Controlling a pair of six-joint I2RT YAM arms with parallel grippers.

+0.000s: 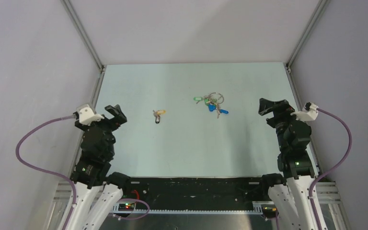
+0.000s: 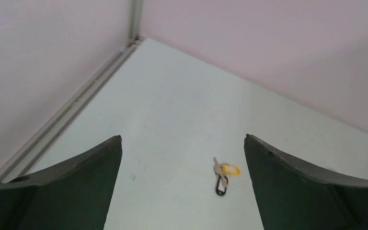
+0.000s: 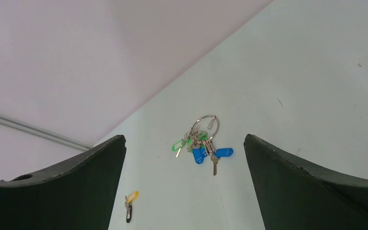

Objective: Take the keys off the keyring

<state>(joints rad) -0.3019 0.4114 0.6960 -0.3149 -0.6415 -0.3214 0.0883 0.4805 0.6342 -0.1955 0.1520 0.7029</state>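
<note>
A bunch of keys (image 1: pixel 212 105) with blue and green plastic heads lies on the pale table, right of centre, joined to a thin silver keyring (image 1: pixel 214 98). The right wrist view shows the same keys (image 3: pixel 202 151) and keyring (image 3: pixel 211 125) ahead of my right gripper (image 3: pixel 184 191), whose fingers stand wide apart with nothing between them. In the top view the right gripper (image 1: pixel 270 106) hovers to the right of the bunch. My left gripper (image 1: pixel 116 115) is open and empty at the left side of the table, far from the keys.
A small yellow-and-black tagged piece (image 1: pixel 158 115) lies apart on the table, left of the bunch, and shows between the left fingers (image 2: pixel 223 176). Grey walls with metal rails (image 1: pixel 84 36) close in the table on three sides.
</note>
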